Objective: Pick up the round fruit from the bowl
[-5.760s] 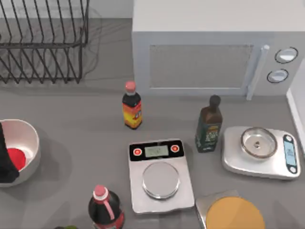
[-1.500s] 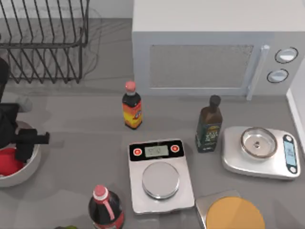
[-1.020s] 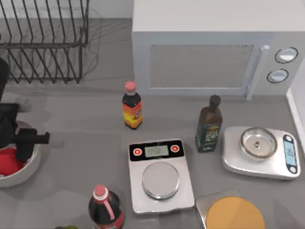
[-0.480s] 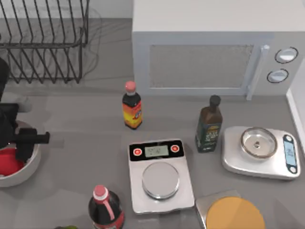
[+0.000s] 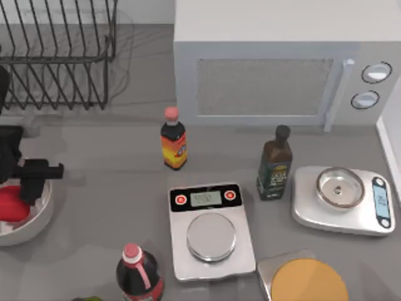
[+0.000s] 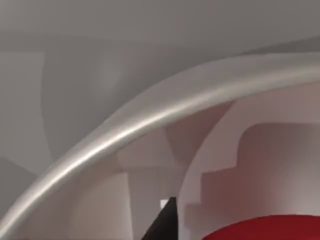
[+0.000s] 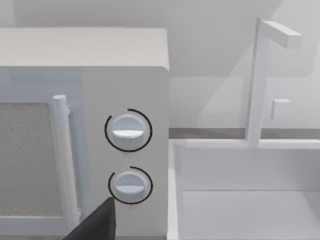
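The left hand (image 5: pixel 14 188) is at the left edge of the worktop (image 5: pixel 113 188), positioned over the white bowl (image 5: pixel 34 221), with its dark body covering much of the bowl's opening in the top view. The round fruit (image 5: pixel 12 204) is seen as a red patch directly beneath the hand, inside the bowl's rim. Whether it is off the bowl floor cannot be told. The left wrist view confirms the fruit (image 6: pixel 265 229) close below the hand, with the bowl's glossy rim (image 6: pixel 150 120) curving beyond it and one dark fingertip (image 6: pixel 162 225) beside the fruit. How far the fingers are spread, and whether they grip the fruit, cannot be told. Well away to the right of the hand stand a soy-sauce bottle (image 5: pixel 173 139), a flat digital scale (image 5: pixel 211 229), a dark oil bottle (image 5: pixel 275 164) and a second scale carrying a steel dish (image 5: pixel 340 188). A wire rack (image 5: pixel 59 53) stands behind the hand, and a microwave (image 5: pixel 276 63) is at the back right. The right arm is parked; its wrist view faces the microwave dials (image 7: pixel 128 131), with a dark finger edge (image 7: pixel 97 222) at the frame border.
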`<state>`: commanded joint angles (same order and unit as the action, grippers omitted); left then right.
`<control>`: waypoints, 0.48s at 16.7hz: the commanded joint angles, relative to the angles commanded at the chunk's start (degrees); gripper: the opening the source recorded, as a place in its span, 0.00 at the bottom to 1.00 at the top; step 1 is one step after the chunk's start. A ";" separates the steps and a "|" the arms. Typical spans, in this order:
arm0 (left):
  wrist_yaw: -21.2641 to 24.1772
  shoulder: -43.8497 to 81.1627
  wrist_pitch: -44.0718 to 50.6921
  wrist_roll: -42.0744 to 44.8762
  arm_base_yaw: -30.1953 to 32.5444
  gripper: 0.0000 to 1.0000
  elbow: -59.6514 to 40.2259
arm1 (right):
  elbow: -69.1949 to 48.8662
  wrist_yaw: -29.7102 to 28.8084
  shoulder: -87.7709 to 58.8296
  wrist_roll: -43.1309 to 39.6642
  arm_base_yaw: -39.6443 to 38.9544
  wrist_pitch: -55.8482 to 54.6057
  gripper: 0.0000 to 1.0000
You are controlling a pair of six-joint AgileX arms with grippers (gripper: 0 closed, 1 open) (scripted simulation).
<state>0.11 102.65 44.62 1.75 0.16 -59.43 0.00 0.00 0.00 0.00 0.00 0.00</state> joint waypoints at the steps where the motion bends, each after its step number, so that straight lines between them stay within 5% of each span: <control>1: 0.00 0.13 2.51 -0.03 0.03 0.00 -2.48 | 0.00 0.00 0.00 0.00 0.00 0.00 1.00; 8: -0.02 -0.79 33.39 -0.39 0.38 0.00 -30.95 | 0.00 0.00 0.00 0.00 0.00 0.00 1.00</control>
<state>0.09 101.86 78.01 1.36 0.54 -90.38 0.00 0.00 0.00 0.00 0.00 0.00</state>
